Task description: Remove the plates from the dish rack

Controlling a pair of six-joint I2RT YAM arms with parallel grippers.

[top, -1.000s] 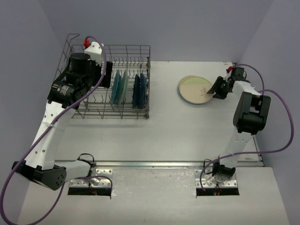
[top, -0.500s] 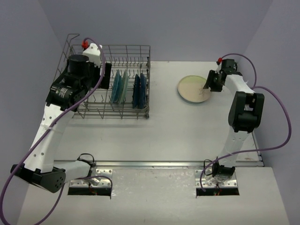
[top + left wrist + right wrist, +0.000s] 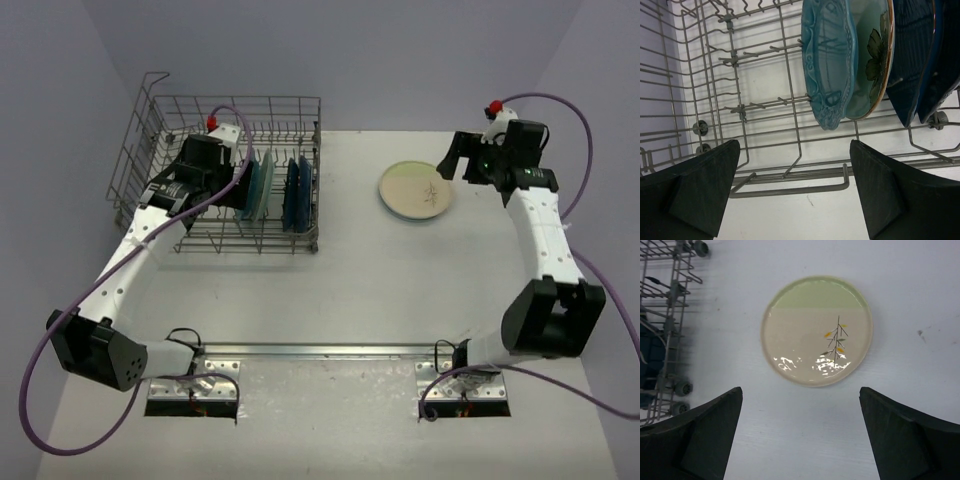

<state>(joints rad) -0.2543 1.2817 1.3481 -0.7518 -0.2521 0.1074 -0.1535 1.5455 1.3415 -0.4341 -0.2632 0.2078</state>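
Note:
The grey wire dish rack (image 3: 290,99) stands at the back left. Two teal plates (image 3: 258,185) and two dark blue plates (image 3: 297,192) stand on edge inside it. My left gripper (image 3: 242,183) is above the rack, just left of the teal plates. In the left wrist view it (image 3: 795,185) is open and empty, short of the scalloped teal plate (image 3: 829,65). A pale plate with a leaf motif (image 3: 870,55) and the dark blue plates (image 3: 912,60) stand beyond that. A cream plate with a twig motif (image 3: 415,190) (image 3: 816,330) lies flat on the table. My right gripper (image 3: 455,160) (image 3: 800,435) hangs open by its right edge.
The rack's wire tines and floor bars (image 3: 790,190) lie below my left fingers. The rack's right end with its small wheels (image 3: 670,315) shows at the left of the right wrist view. Purple walls close in the table at the back and sides.
My right gripper has opened off the cream plate, which now lies free on the table, and has pulled back from it. My left arm has moved down over the rack toward the teal plates.

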